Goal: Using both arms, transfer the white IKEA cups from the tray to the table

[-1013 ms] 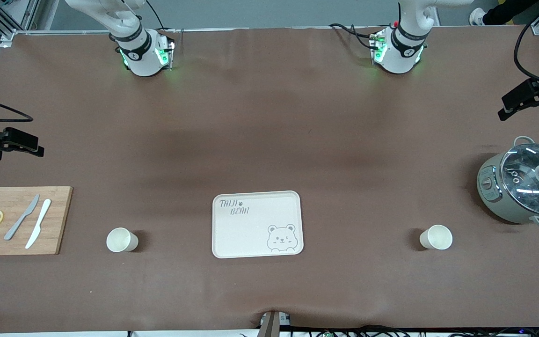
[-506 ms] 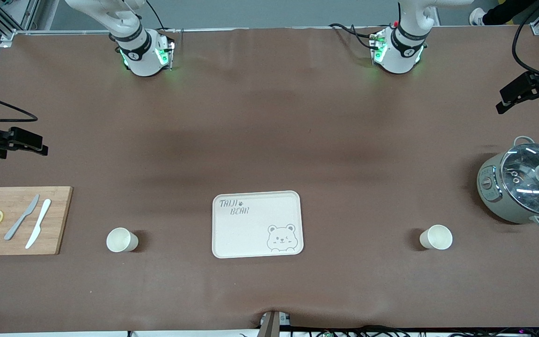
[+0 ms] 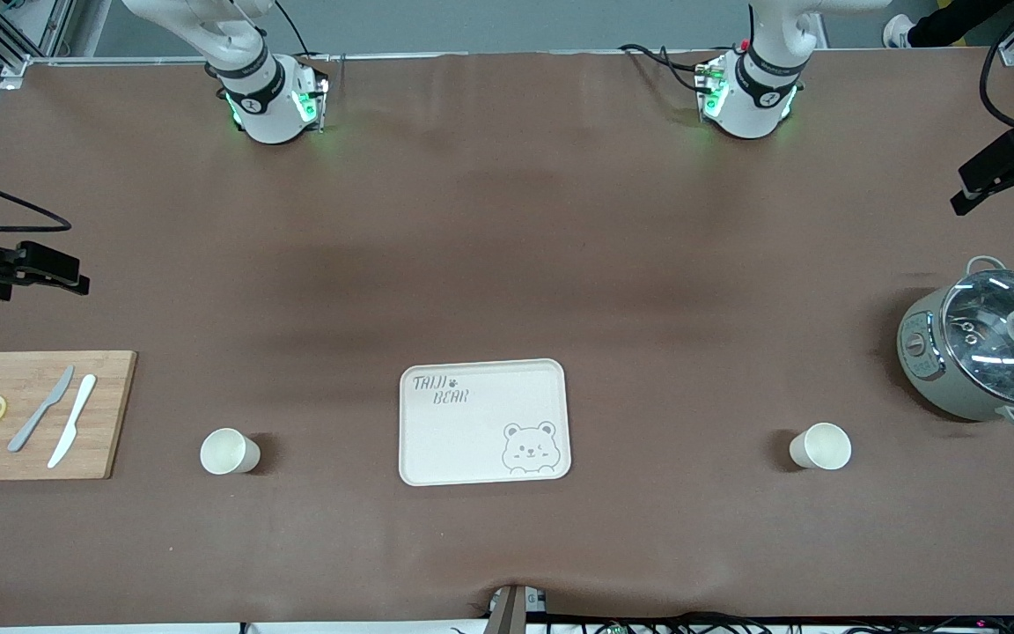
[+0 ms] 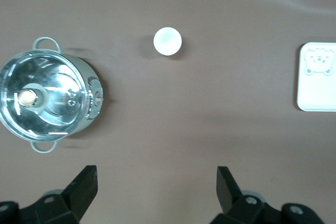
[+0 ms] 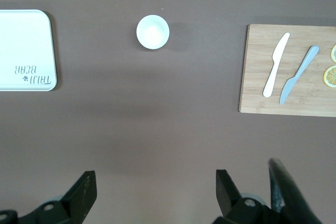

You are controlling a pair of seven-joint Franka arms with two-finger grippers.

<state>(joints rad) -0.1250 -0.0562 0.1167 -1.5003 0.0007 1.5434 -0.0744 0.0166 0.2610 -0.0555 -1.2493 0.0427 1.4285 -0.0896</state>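
Two white IKEA cups stand upright on the brown table, one on each side of the cream bear tray (image 3: 472, 440). One cup (image 3: 227, 452) is toward the right arm's end and also shows in the right wrist view (image 5: 153, 31). The other cup (image 3: 821, 446) is toward the left arm's end and shows in the left wrist view (image 4: 167, 41). My right gripper (image 3: 80, 273) hangs high over the table's edge above the cutting board, open and empty (image 5: 156, 177). My left gripper (image 3: 969, 187) hangs high over the table's edge above the pot, open and empty (image 4: 156, 174).
A wooden cutting board (image 3: 111, 423) with two knives and two lemon slices lies at the right arm's end (image 5: 252, 93). A grey electric pot with a glass lid (image 3: 982, 343) stands at the left arm's end (image 4: 44, 98). The tray edge shows in both wrist views (image 4: 316, 85) (image 5: 21, 40).
My left gripper has drifted a little toward the left arm's edge of the table. My right gripper has shifted slightly. The cups and the tray have not moved.
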